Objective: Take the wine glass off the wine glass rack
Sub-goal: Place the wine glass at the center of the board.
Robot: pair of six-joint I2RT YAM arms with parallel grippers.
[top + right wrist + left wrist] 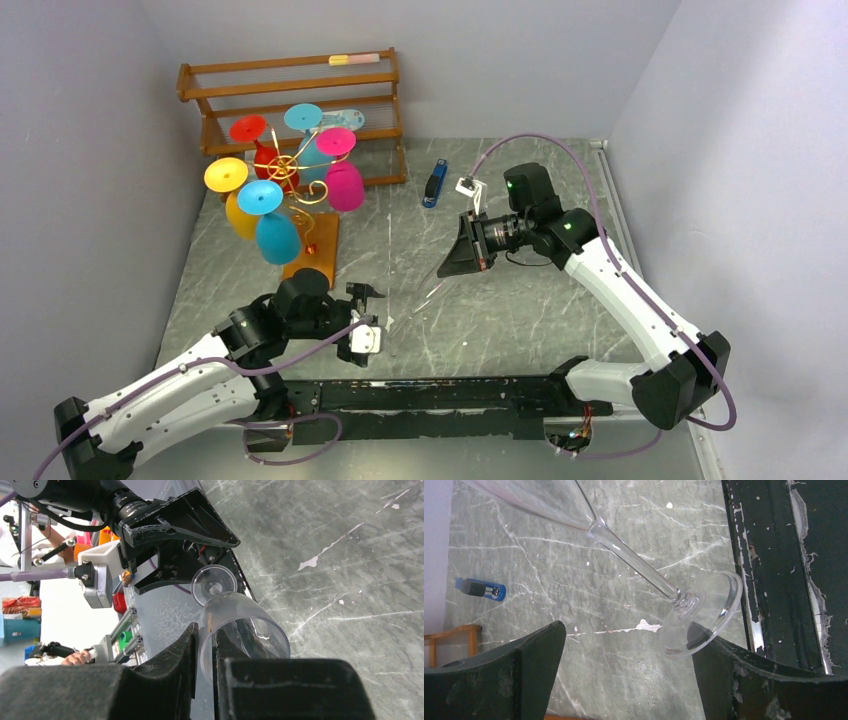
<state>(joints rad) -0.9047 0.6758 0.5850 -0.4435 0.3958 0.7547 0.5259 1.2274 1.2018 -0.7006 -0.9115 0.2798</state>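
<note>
1. The rack (pixel 290 178) stood at the far left of the tabletop (pixel 520 320) with coloured glasses (pixel 278 238) hung on its arms. The clear glass (pixel 639 561) was already off it and well apart, to its near right, between the two arms.
2. The left pincer (pixel 629 640) was spread wide and held nothing. The foot (pixel 704 615) of the glass sat in the gap between its fingers, close against the right-hand one.
3. The long axis of the glass ran along its stem. In the top view that line was a diagonal from the foot, near and left by the left pincer, to the bowl (pixel 240 625), farther and right.
4. So the foot pointed at the left arm and the open mouth at the right arm.
5. The right pincer (pixel 206 650) was clamped on the rim of the bowl, one finger inside the mouth and one outside, pinching the wall.
6. The right arm alone carried the glass, and the coming move probably turned on that grip. The left pincer was equally near but only flanked the foot.
7. The glass lay tilted, not upright. The edge of the foot hung well clear of the tabletop.
</note>
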